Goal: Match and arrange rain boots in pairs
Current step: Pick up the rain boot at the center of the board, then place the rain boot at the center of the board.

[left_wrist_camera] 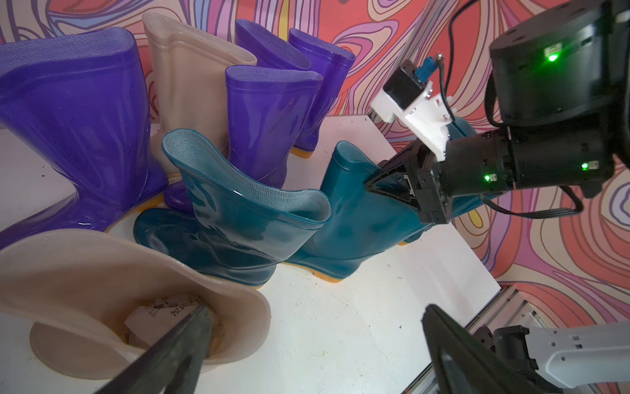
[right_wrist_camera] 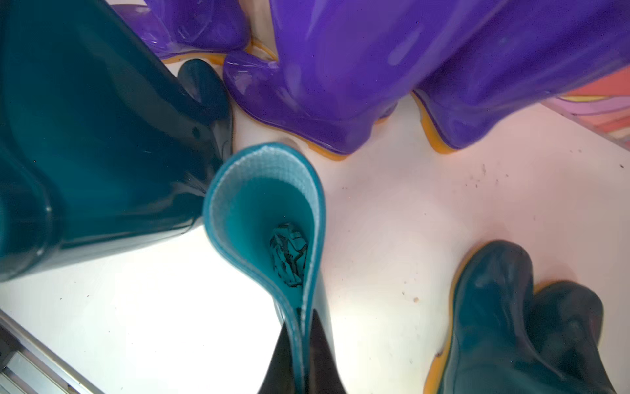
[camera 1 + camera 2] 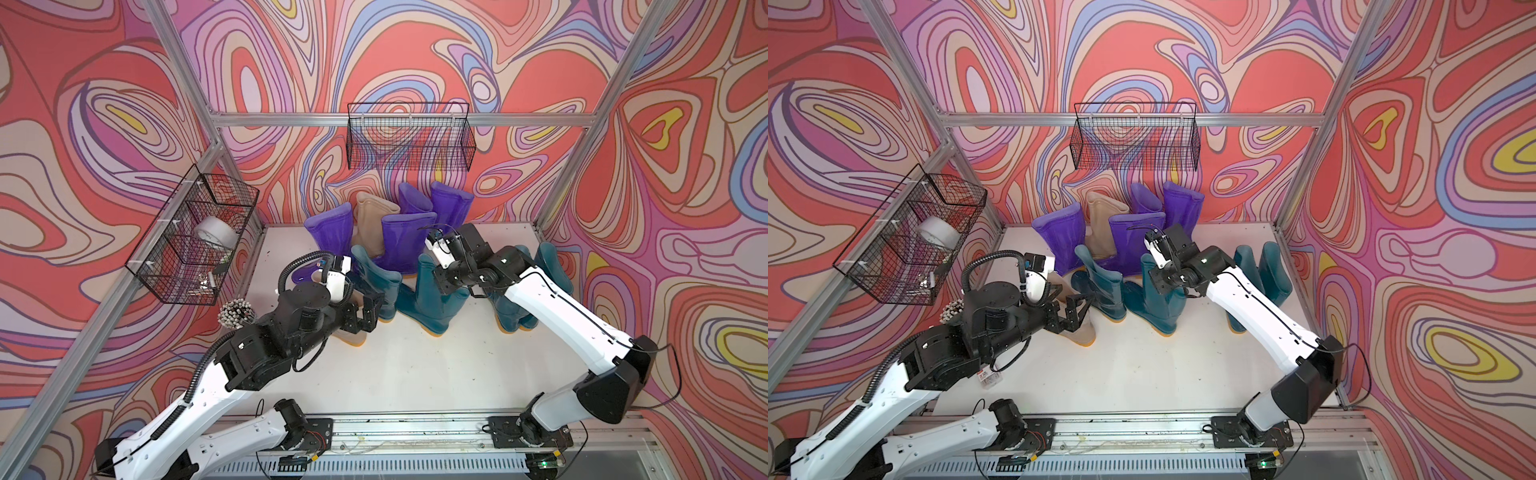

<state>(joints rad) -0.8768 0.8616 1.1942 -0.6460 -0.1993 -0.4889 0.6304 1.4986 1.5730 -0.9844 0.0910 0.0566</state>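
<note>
White tabletop (image 3: 415, 374) under boots (image 3: 404, 243), swirled walls (image 3: 415, 50)

White table (image 3: 415, 365) bears upright rain boots (image 3: 399, 245) (surface lightly speckled).

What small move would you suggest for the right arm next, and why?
Probably lift the teal boot slightly off the table before shifting it. The right gripper has its jaws shut on the rim, and a second teal boot and purple boots stand close, so dragging could topple them.
</note>
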